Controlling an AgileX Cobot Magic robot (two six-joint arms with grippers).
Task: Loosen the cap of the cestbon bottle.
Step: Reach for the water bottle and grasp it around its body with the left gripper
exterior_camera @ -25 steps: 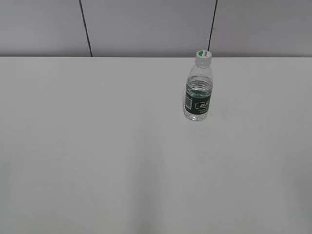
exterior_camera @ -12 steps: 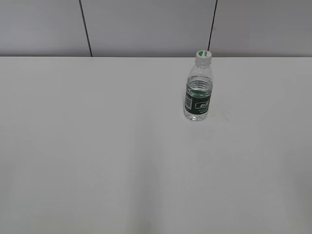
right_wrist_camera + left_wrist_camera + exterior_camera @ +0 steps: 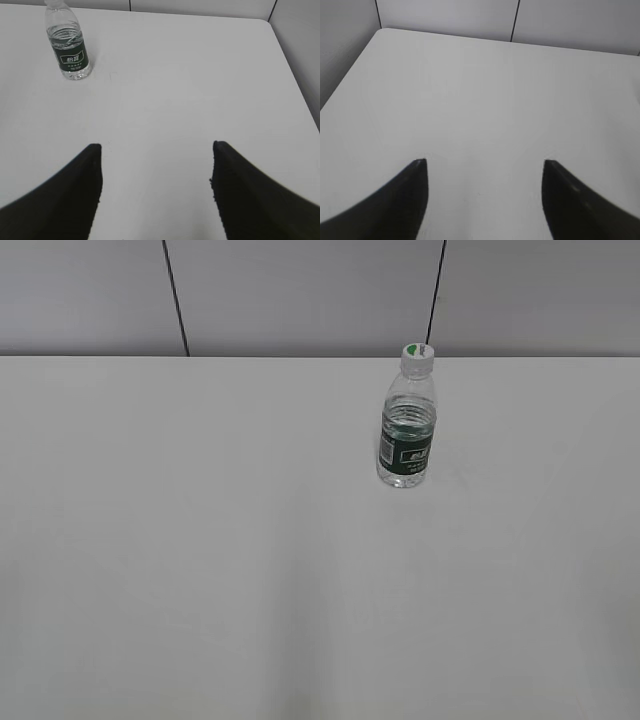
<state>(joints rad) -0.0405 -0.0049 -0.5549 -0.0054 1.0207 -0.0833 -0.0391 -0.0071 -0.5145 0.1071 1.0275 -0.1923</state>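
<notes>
The cestbon bottle (image 3: 407,435) stands upright on the white table, right of centre and towards the back. It is clear with a dark green label band. Its white cap (image 3: 417,353) with a green patch sits on the neck. The bottle also shows in the right wrist view (image 3: 68,47) at the top left, its cap cut off by the frame edge. My right gripper (image 3: 156,146) is open and empty, well short of the bottle and to its right. My left gripper (image 3: 484,161) is open and empty over bare table. Neither gripper shows in the exterior view.
The white table (image 3: 200,540) ends at a grey panelled wall (image 3: 300,290) behind the bottle. The left wrist view shows the table's left edge (image 3: 350,75). The right wrist view shows its right edge (image 3: 295,80).
</notes>
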